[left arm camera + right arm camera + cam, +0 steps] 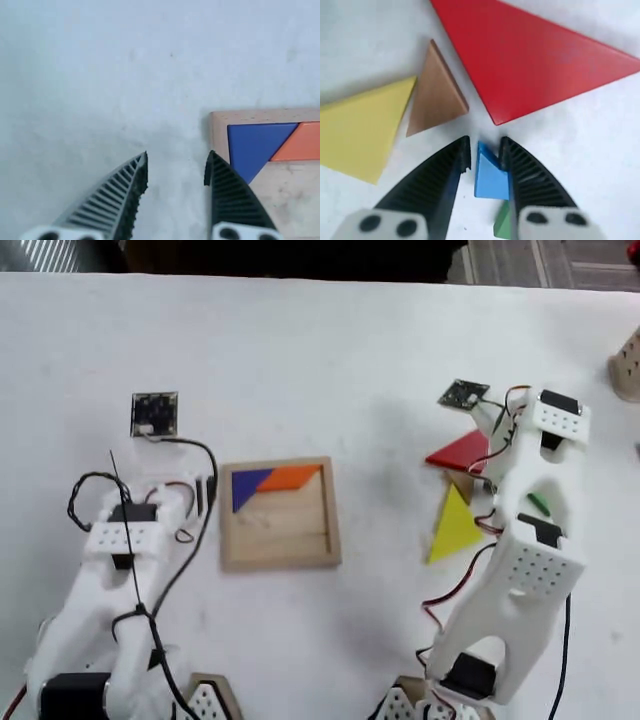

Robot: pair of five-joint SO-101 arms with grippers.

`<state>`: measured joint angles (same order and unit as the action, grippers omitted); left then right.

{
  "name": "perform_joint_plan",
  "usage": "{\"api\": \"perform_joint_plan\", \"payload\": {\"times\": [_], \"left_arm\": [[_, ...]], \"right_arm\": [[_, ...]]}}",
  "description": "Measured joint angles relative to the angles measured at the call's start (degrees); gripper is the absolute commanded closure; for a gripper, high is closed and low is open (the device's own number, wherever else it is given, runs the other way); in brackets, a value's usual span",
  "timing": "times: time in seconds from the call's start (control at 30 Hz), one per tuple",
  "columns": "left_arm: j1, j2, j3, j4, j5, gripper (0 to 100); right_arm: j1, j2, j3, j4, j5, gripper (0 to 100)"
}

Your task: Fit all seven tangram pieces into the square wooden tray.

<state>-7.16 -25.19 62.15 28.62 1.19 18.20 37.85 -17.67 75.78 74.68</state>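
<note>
Checking the high view: your square wooden tray (pixel 281 558) sits mid-frame on the white counter (pixel 330 360). Two pieces are in it, both along its upper side. A dark blue triangle (pixel 245 487) fills the upper left corner. An orange flat piece (pixel 295 476) lies along the top wall and meets it on the slanted edge.

The left claw (pixel 205 497) is just left of the tray's upper left corner. The left wrist view shows that claw (pixel 176 167) spread wide over bare counter. One fingertip (pixel 214 167) is just beside the tray rim (pixel 218 132), with the dark blue triangle (pixel 252 145) and the orange flat piece (pixel 302 142) past it.

Right of centre frame, the loose pieces cluster well apart from the tray:
- a big red triangle (pixel 460 451) uppermost
- a small tan wooden triangle (pixel 460 483) just below it
- a yellow triangle (pixel 453 527) below that

The right arm stands over the cluster's right side.

In the right wrist view, the right claw (pixel 485 149) is narrowly parted astride a small light blue piece (pixel 490 181) lying on the counter. One finger (pixel 512 165) is against the piece, and a sliver of counter shows at the other. You can't call that a pinch.

A green piece (pixel 504 224) lies just beside the light blue one, deeper between the fingers. It also shows through the arm in the high view (pixel 538 503). The red, tan and yellow pieces lie past the fingertips, near but not touching the claw.
</note>
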Motion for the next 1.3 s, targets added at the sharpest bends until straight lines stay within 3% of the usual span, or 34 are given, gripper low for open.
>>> {"api": "perform_joint_plan", "payload": {"times": [0.27, 0.43, 0.7, 1.3], "left_arm": [[0.0, 0.0, 0.0, 0.0, 0.0, 80], [0.0, 0.0, 0.0, 0.0, 0.0, 80], [0.0, 0.0, 0.0, 0.0, 0.0, 80], [0.0, 0.0, 0.0, 0.0, 0.0, 80]], "right_arm": [[0.09, -0.09, 0.09, 0.7, 0.53, 76.5], [2.73, -2.37, 0.09, 7.47, 7.65, 76.5], [6.77, -2.11, 0.09, 6.42, 13.01, 76.5], [6.24, -0.35, 0.0, 4.57, 13.36, 77.0]]}}
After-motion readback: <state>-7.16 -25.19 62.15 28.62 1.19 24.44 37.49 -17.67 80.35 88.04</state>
